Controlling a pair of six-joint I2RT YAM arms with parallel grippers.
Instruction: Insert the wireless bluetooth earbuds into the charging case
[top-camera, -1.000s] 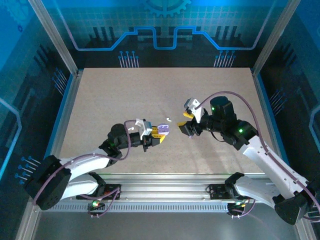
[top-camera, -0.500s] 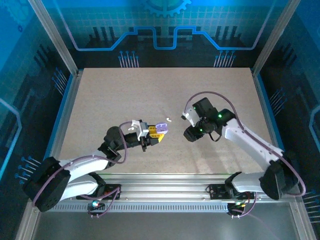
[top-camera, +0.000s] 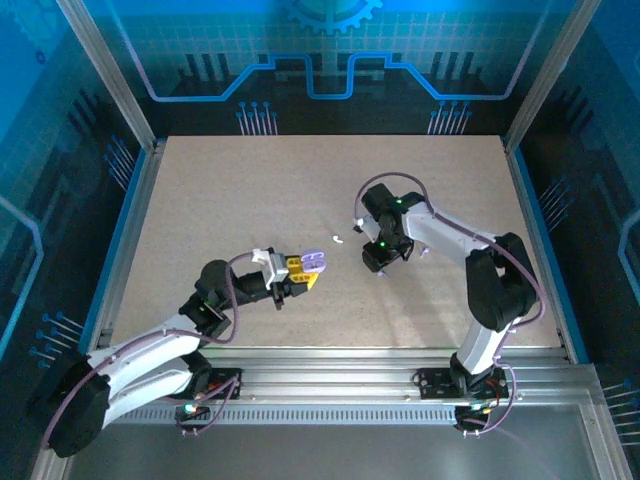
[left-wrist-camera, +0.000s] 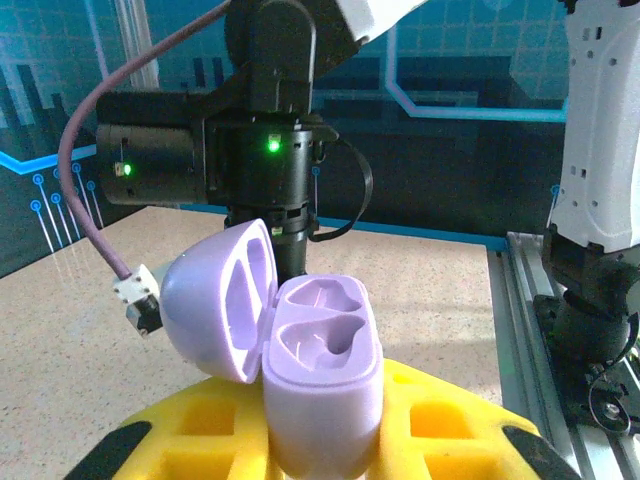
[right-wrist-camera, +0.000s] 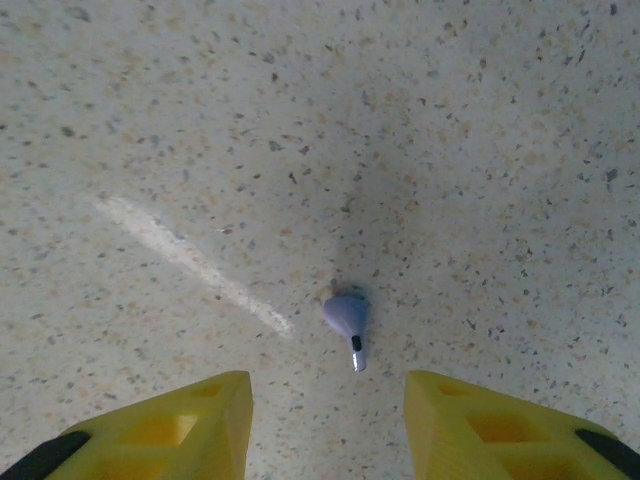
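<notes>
Earbud of lilac plastic, tiny and short-stemmed (right-wrist-camera: 347, 322), is seen lying alone at 12 o'clock of the right gripper (right-wrist-camera: 328, 392), whose yellow fingers (right-wrist-camera: 180, 420) are held apart and touch nothing. Over the past second the right arm (top-camera: 440, 232) has been folded in and brought low over the speckled beige tabletop (right-wrist-camera: 500, 150), so a pick-up is judged to be near. At 9 o'clock of it in the overhead view, the lilac charging case (left-wrist-camera: 325, 365) is kept clamped upright in the left gripper (top-camera: 300, 272), its lid (left-wrist-camera: 215, 305) hinged open and both wells empty. The other earbud, also lilac, is seen on the tabletop at 3 o'clock of the right gripper. Neither has been seated yet.
</notes>
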